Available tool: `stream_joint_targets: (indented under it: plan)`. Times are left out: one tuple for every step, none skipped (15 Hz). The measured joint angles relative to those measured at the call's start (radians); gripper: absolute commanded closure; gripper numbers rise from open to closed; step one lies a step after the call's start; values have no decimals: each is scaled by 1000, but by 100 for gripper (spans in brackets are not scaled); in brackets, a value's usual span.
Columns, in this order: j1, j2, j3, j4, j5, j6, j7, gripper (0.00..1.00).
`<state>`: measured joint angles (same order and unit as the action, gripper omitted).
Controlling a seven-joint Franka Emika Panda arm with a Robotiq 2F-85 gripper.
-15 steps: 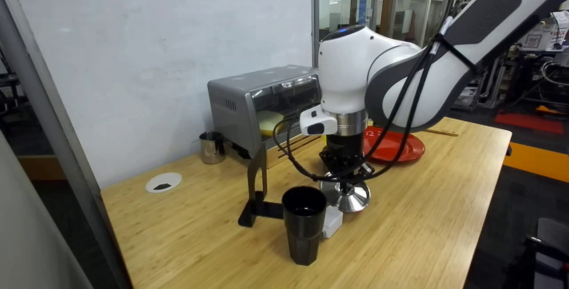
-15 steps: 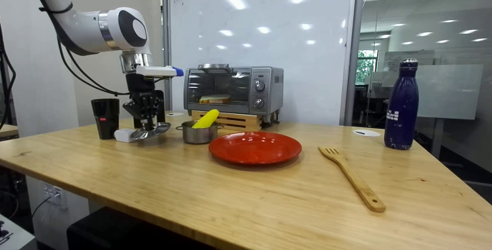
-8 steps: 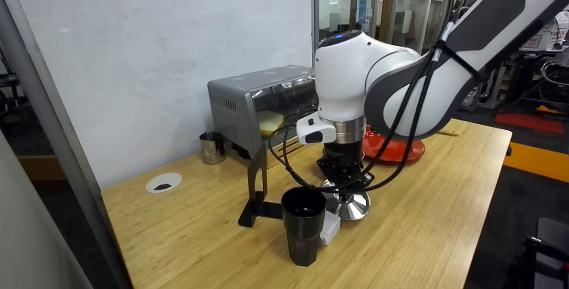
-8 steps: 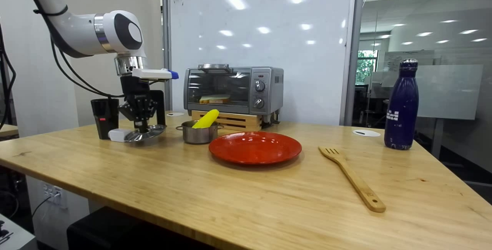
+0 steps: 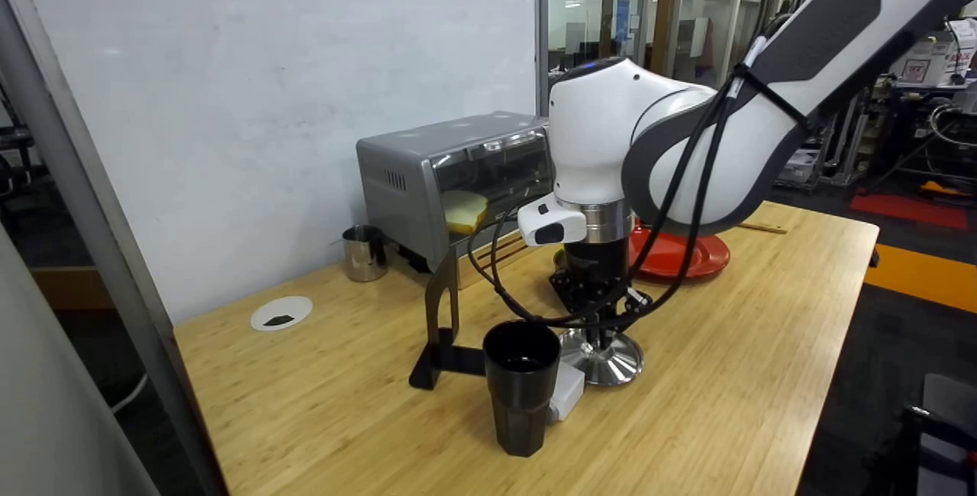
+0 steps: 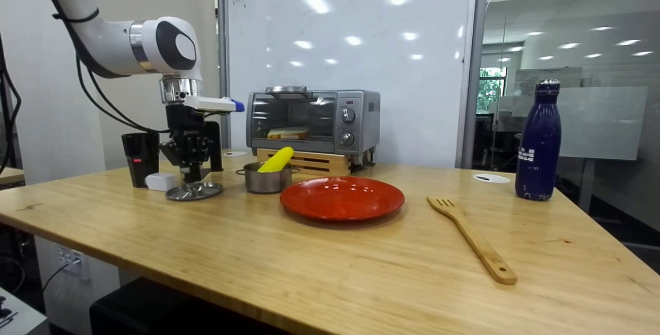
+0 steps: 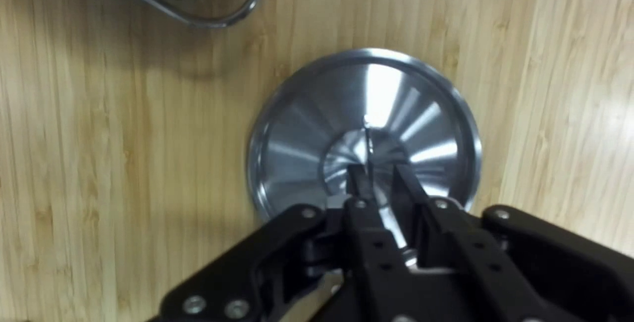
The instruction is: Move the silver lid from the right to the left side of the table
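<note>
"Where is the silver lid lying?"

"Flat on the surface, beneath the claw, whose fingers are standing slightly apart."

"Anything crowding it?"

"A white block is sitting just beside the lid, between it and the black cup. A metal pot is standing near it, a red plate farther off."
</note>
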<state>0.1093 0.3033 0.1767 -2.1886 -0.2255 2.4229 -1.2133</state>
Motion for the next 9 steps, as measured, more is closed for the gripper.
stream_joint_targets:
  plan:
    - [-6,0,0,0,9,-2,-12,42]
    - [-11,0,0,0,17,-5,-21,37]
    - [-15,-2,0,0,19,-9,-25,31]
    - [-19,-6,-1,0,22,-19,-26,23]
    - [-21,-13,-1,0,25,-40,-27,15]
    - [-22,-25,0,0,33,-64,-27,9]
    - [-21,-44,0,0,42,-95,-27,2]
    - [-20,-67,0,-1,49,-130,-25,0]
    - [-19,-96,0,-2,57,-171,-12,0]
